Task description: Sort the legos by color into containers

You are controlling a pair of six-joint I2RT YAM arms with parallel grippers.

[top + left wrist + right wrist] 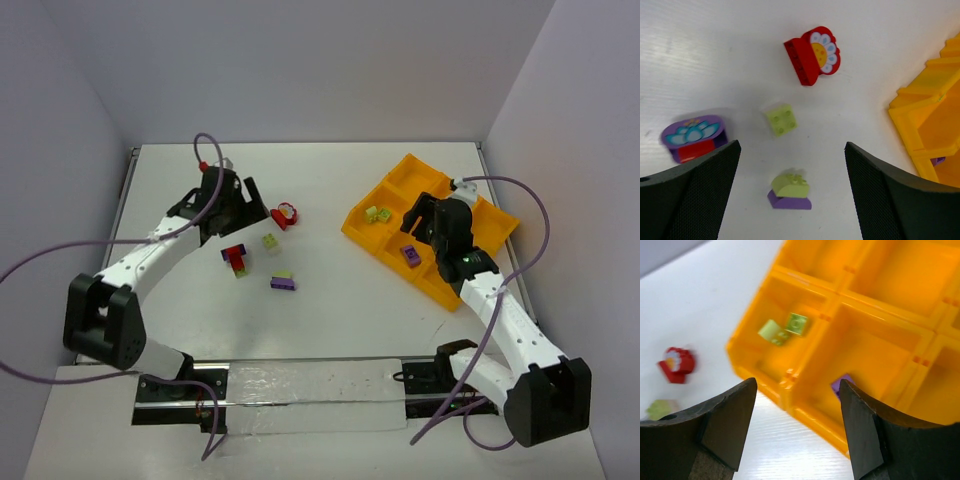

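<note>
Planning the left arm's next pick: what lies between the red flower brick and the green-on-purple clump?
One loose yellow-green brick, seen in the left wrist view, between the red flower brick and the clump.

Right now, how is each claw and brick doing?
left gripper: open, empty
right gripper: open, empty, over tray
tray: two green bricks, one purple brick inside
red flower brick: loose on table
single green brick: loose on table
green-purple clump: stuck together
purple-red clump: stuck together

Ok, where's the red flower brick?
In the top view the red flower brick lies left of centre, between the left claw and the orange tray, beyond a yellow-green brick.
</note>
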